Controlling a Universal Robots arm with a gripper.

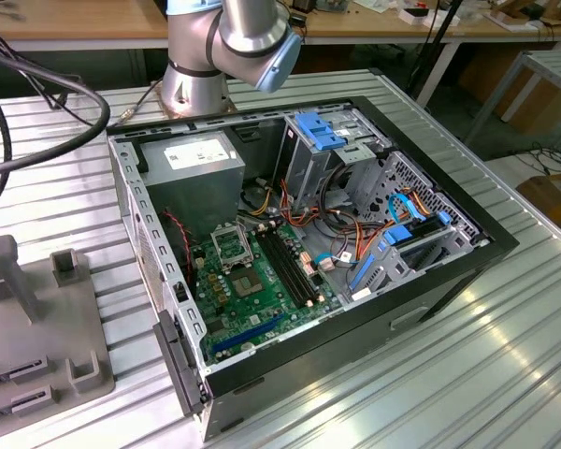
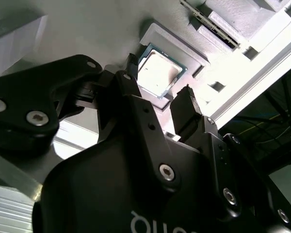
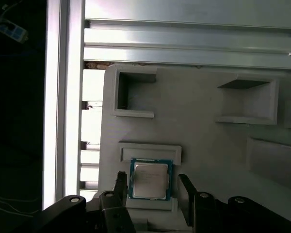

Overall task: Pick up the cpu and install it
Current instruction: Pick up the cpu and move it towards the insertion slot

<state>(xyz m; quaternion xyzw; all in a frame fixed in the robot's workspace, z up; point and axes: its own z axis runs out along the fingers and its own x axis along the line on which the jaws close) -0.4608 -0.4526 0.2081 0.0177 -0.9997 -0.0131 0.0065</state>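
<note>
The cpu (image 3: 150, 179), a flat square chip with a pale silver top and a green-blue rim, lies in a shallow recess of a grey holder block (image 3: 199, 126). In both wrist views my gripper (image 3: 152, 180) is open and straddles it, one black finger (image 3: 120, 180) on each side with a small gap to the chip's edges. In the second wrist view the cpu (image 2: 157, 73) lies between the two fingertips of the gripper (image 2: 159, 77). In the exterior view the motherboard's socket (image 1: 232, 246) sits open inside the computer case (image 1: 430, 281), with nothing in it.
The grey holder block (image 1: 37, 327) lies at the exterior view's left on the ribbed aluminium table (image 1: 467, 374), with raised posts and pockets. The arm's base (image 1: 198, 84) stands behind the case. Cables, blue drive brackets (image 1: 320, 131) and the power supply (image 1: 196, 164) crowd the case.
</note>
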